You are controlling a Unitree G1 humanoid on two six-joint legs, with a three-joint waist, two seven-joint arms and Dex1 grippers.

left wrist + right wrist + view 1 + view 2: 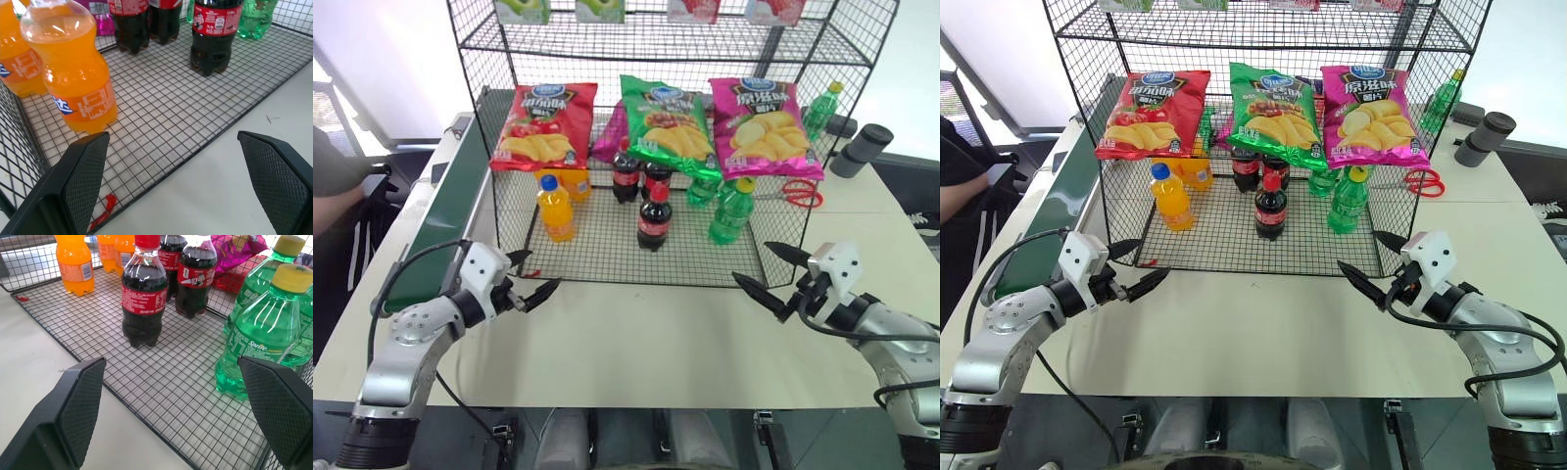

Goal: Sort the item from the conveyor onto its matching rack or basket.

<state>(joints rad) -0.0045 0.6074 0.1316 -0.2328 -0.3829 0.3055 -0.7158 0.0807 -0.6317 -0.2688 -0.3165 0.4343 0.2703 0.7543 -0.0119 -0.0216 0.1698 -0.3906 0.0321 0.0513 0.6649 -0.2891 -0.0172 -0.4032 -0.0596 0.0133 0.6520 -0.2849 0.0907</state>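
A small cola bottle (654, 220) with red cap and red label stands upright on the floor of the black wire basket (607, 266), toward its front middle; two more cola bottles (638, 173) stand behind it. The dark-green conveyor (445, 211) runs along the table's left side. My left gripper (536, 274) hovers open and holds nothing just outside the basket's front left corner. Off the front right corner hangs my right gripper (754, 264), open too, with nothing between its fingers. The right wrist view looks straight at the front cola bottle (143, 293).
Orange soda bottles (555, 208) stand at the basket's left and green bottles (732, 211) at its right. Chip bags (543, 125) hang on the shelf above. Red scissors (801, 193) and dark cylinders (862, 149) lie at the back right. A person's arm (333, 196) shows at far left.
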